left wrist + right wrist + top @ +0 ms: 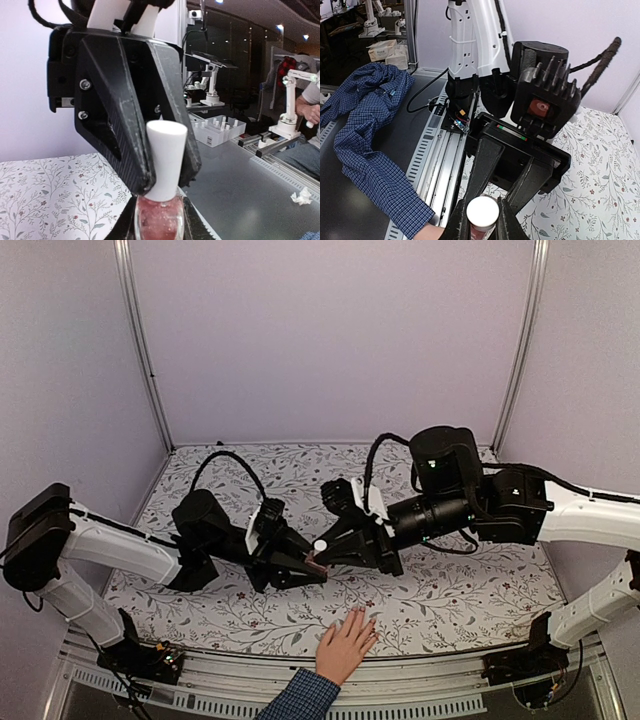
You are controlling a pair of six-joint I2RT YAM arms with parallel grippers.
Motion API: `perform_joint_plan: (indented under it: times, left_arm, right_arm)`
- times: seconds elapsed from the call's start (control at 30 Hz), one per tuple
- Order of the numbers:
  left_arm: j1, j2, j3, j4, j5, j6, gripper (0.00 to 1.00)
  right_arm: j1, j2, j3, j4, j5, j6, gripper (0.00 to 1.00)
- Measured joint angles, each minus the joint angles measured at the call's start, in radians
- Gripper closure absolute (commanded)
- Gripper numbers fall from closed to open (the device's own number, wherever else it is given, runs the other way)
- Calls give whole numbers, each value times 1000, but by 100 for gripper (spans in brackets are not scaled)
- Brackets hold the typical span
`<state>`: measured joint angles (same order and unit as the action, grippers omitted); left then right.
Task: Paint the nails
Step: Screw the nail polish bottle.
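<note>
A small pink bottle (pixel 159 220) with a white cap (pixel 165 160) is held above the floral cloth at mid-table. My left gripper (pixel 305 566) is shut on the bottle's glass body. My right gripper (pixel 482 220) is shut on the white cap (pixel 482 212), meeting the left one head-on. A light-skinned hand (pixel 345 645) with a blue checked sleeve (pixel 300 698) lies flat at the near edge, below both grippers and apart from them. The nails (pixel 358 616) at its fingertips are pale pink.
The floral tablecloth (pixel 450 590) covers the table inside lilac walls. A metal rail (pixel 430 680) runs along the near edge, where both arm bases are bolted. The checked sleeve (pixel 375 170) stretches over the grey bench outside the rail.
</note>
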<state>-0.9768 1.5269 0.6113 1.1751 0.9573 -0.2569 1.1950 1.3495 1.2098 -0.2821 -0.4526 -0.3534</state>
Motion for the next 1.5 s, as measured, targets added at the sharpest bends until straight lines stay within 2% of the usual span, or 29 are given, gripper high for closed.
perform_joint_plan:
  times: [0.5, 0.83, 1.03, 1.23, 1.5]
  left_arm:
    - [3, -61, -24, -44, -397, 65, 100]
    - [-35, 2, -7, -101, -810, 132, 100]
    - [-66, 52, 7, -92, -1001, 142, 100]
    - [-87, 85, 20, -89, -1104, 159, 100]
    - [-87, 85, 22, -89, -1081, 151, 100]
  right_arm:
    - [-46, 1, -20, 134, 217, 130, 100]
    - [-82, 79, -19, 182, 439, 268, 100]
    - [-85, 124, -24, 222, 544, 348, 100]
    - [-85, 146, -37, 256, 601, 407, 98]
    - [-84, 127, -66, 280, 604, 425, 82]
